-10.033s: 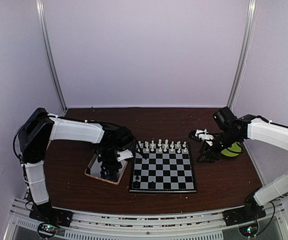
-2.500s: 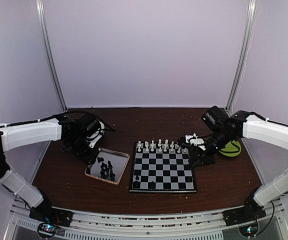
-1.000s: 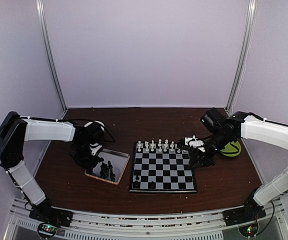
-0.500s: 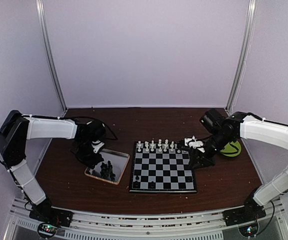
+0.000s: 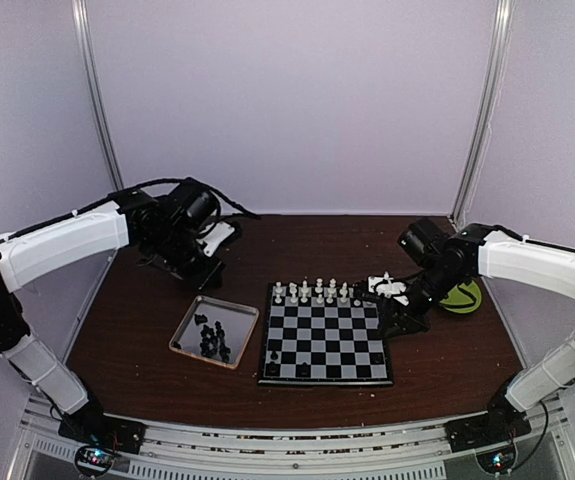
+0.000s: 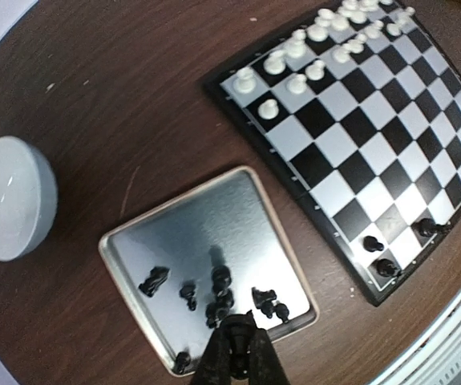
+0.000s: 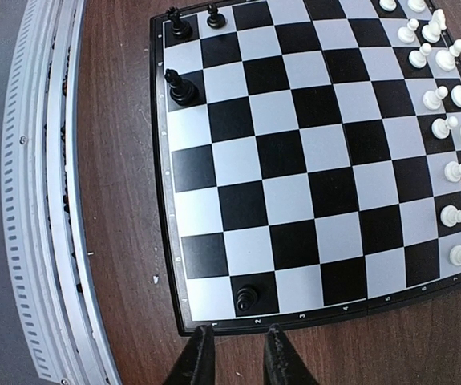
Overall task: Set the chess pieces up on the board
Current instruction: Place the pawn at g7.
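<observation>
Dark brown wooden worktop (image 5: 307, 240) within plain pale lilac walls (image 5: 287, 100); slim metal posts (image 5: 101, 110) rise at its back corners.

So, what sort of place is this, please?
Probably a robot test cell: plain pale walls enclose the table, a metal rail runs along its near edge, and the board and a tray lie on it.

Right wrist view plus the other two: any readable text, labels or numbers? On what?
No text can be read in any view.
board: tiny pale marks along its black border in the right wrist view, too small to read.
tray: no markings seen.
chess pieces: no markings seen.
</observation>
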Robot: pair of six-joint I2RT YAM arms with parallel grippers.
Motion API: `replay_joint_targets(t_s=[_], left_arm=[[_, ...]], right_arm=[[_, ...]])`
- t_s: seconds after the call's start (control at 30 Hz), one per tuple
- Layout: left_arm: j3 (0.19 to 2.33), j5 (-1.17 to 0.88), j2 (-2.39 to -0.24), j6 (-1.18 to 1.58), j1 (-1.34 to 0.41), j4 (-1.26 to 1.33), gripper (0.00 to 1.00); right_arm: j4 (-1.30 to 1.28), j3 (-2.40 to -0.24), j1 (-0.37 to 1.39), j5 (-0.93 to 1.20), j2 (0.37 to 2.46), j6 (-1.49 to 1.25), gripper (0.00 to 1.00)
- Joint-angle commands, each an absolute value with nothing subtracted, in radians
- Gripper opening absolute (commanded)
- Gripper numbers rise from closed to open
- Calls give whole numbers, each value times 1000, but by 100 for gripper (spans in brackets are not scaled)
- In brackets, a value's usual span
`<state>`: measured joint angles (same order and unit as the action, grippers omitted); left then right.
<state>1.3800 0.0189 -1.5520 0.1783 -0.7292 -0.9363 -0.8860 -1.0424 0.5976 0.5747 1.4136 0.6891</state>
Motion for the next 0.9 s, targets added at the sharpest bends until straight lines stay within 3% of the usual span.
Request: replay_joint_targets(t_s=[0.0, 0.4, 0.87], left_arm=[[1457, -53, -1675, 92, -818, -905, 1], [1634, -163, -1968, -11, -967, -902, 1], [1643, -223, -2058, -51, -1015, -923, 1]], right_arm=[[-885, -1057, 594, 551, 1420, 686, 22], [-842, -1017, 594, 471, 1344, 678, 22], [-827, -1014, 594, 447, 1342, 672, 23]])
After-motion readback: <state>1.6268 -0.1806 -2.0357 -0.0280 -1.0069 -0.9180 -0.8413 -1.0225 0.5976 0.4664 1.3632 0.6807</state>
